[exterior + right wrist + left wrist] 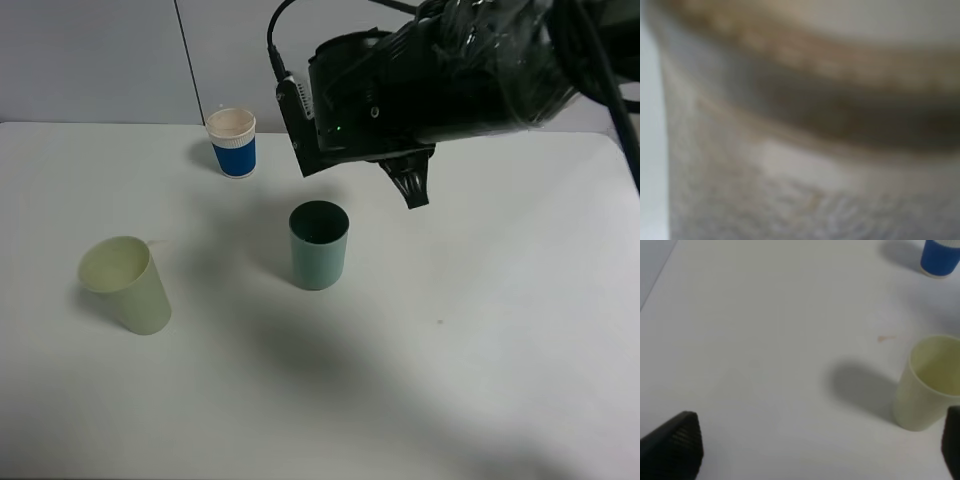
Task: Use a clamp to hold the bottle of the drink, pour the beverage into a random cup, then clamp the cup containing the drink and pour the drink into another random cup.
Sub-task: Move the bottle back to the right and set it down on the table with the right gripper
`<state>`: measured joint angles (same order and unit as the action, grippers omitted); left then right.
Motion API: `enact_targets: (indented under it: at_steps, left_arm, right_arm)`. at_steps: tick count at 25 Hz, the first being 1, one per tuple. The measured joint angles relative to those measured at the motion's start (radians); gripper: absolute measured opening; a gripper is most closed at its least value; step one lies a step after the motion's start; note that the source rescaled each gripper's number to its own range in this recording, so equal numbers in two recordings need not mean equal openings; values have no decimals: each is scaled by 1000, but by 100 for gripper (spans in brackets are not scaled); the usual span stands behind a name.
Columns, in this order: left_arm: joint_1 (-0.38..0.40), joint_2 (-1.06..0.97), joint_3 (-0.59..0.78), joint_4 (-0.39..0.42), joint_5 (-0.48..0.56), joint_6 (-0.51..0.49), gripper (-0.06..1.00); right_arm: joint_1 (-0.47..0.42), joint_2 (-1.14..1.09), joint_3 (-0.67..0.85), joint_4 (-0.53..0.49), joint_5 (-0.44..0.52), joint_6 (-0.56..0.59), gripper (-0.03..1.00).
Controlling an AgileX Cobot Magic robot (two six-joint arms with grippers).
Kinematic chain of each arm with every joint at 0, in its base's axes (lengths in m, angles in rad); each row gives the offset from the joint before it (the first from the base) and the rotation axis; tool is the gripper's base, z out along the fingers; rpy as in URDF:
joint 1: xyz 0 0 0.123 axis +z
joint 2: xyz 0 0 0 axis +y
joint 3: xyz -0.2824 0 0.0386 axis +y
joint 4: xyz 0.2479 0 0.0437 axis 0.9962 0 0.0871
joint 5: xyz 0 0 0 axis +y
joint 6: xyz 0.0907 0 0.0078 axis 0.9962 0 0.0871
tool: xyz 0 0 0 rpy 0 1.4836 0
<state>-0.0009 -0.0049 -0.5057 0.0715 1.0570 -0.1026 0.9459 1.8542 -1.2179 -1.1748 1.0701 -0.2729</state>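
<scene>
1. The teal-green tumbler [319, 250] stands upright near the middle of the table [500, 350]. Its mouth faces up and its long axis is vertical.
   - The inside is dark, and whether it holds liquid cannot be told.
   - This stance probably suits both filling and a side-on clamp, since its walls are free all round.
   - The blue cup [234, 150] stands farther back and to the left, and the pale yellow-green cup [130, 290] stands nearer and to the left. Both are mouth-up and well apart from the tumbler, which leaves an arm room to come in.
   - The right gripper [416, 192] hangs above the table, to the right of the tumbler and a little beyond it. Its tips point down, its jaws are pressed together, and nothing is seen between them.
   - The bottle is not seen here.

2. The left gripper [817, 440] hovers over bare table with its jaws spread wide and nothing between them.
   - The pale yellow-green cup [925, 390] stands close by one finger [675, 447], untouched, and the blue cup [940, 260] stands beyond it.
   - The tumbler is out of this view.
   - This arm looks to be waiting clear of the work.

3. A blurred pale surface with a brown band fills the right wrist view.
   - It may be the bottle, but it is too blurred to name or to judge which way it points.
   - The jaws do not show in this view.
</scene>
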Motion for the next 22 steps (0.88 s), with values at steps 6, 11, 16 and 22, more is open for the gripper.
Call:
enact_targets:
  at_steps: [6,11,16,22]
  left_arm:
    - [1,0,0,0,0,0,88]
    - [0,0,0,0,0,0,88]
    - [0,0,0,0,0,0,88]
    - [0,0,0,0,0,0,88]
  right_arm:
    - [-40,-5,0,89,-106,248,0]
    - [-62,-5,0,106,-193,429,0]
    - [-134,-5,0,114,-289,673,0]
    - [-192,-5,0,118,-330,737,0]
